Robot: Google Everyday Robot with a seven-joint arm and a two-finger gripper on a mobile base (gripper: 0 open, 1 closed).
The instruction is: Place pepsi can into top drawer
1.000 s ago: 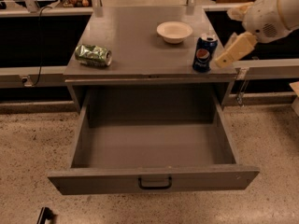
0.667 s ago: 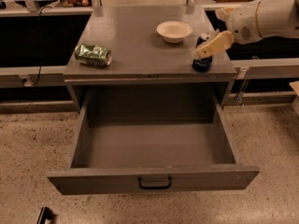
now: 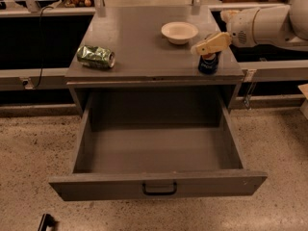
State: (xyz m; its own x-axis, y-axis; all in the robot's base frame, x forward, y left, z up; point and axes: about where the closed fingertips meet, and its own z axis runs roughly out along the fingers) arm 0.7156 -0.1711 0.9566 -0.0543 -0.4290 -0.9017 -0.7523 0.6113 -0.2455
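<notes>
The pepsi can [image 3: 208, 65], a small dark blue cylinder, stands upright near the right front edge of the matte grey desk [image 3: 139, 47]. The cream-coloured claw [image 3: 208, 46] sits right over its top, reaching in from a smooth white arm [image 3: 269, 23]; whether it is clenched or released cannot be told. A round white bowl [image 3: 179, 32] and a crumpled green can [image 3: 96, 57] on its side share the desk. Below, the top drawer [image 3: 96, 186] is pulled open, a deep grey box with a black handle [image 3: 159, 188], above a speckled floor [image 3: 29, 143].
</notes>
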